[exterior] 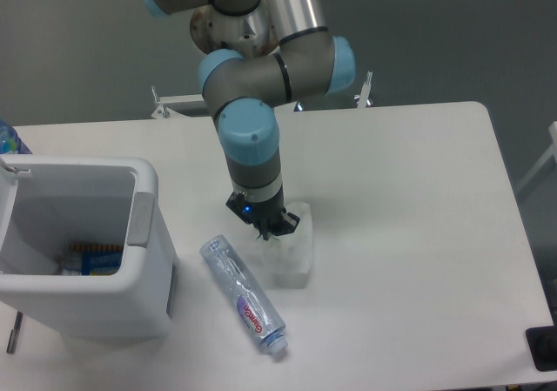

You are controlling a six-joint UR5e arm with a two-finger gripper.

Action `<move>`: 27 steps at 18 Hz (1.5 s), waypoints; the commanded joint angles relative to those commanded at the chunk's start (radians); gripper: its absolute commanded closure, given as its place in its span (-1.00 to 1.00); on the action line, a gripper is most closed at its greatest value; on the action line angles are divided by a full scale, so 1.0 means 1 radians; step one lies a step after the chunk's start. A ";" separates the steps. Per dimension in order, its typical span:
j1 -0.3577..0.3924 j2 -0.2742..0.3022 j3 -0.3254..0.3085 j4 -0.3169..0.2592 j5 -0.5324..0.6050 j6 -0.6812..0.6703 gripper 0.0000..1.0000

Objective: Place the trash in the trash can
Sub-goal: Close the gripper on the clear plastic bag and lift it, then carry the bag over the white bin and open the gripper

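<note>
Wrapper (291, 253): a small, see-through white bit of crumpled plastic. It hangs from the gripper near the middle of the table. Its top is pinched up and its bottom end looks like it touches the table, but that part is hard to see.

Gripper (265, 229): black, pointing down, with a small blue light on it. The two fingers are pressed together on the top of the wrapper.

Arm (251, 138): grey with light blue caps. It comes down from the top of the picture and bends over the table.

Bottle (243, 295): a crushed clear plastic bottle with a purple and red label. It lies flat on the table, slanted, with its cap end toward the near edge. It is just beside the wrapper, on the side toward the trash can. Nothing holds it.

Trash can (146, 234): a big white box with round corners and a thick rim. It stands at the left of the table. A grey panel sits on the rim side that faces the bottle. Something dark lies at the bottom inside.

Table (409, 234): white and flat, with round corners.
</note>
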State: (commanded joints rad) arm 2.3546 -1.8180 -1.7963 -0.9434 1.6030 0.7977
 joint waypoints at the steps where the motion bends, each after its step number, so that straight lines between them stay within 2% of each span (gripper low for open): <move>1: 0.005 0.020 0.002 0.002 -0.003 0.000 1.00; 3: 0.026 0.063 0.026 0.006 -0.027 -0.011 1.00; 5: 0.055 0.091 0.078 0.008 -0.069 -0.029 1.00; 11: 0.130 0.094 0.273 0.008 -0.311 -0.290 1.00; 16: 0.129 0.097 0.333 0.009 -0.439 -0.449 1.00; 19: 0.098 0.117 0.342 0.009 -0.460 -0.505 1.00; 22: 0.002 0.132 0.351 0.011 -0.460 -0.573 1.00; 25: -0.044 0.149 0.368 0.011 -0.462 -0.613 1.00; 27: -0.110 0.151 0.367 0.011 -0.460 -0.620 1.00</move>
State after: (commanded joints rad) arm 2.2446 -1.6674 -1.4296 -0.9327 1.1428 0.1779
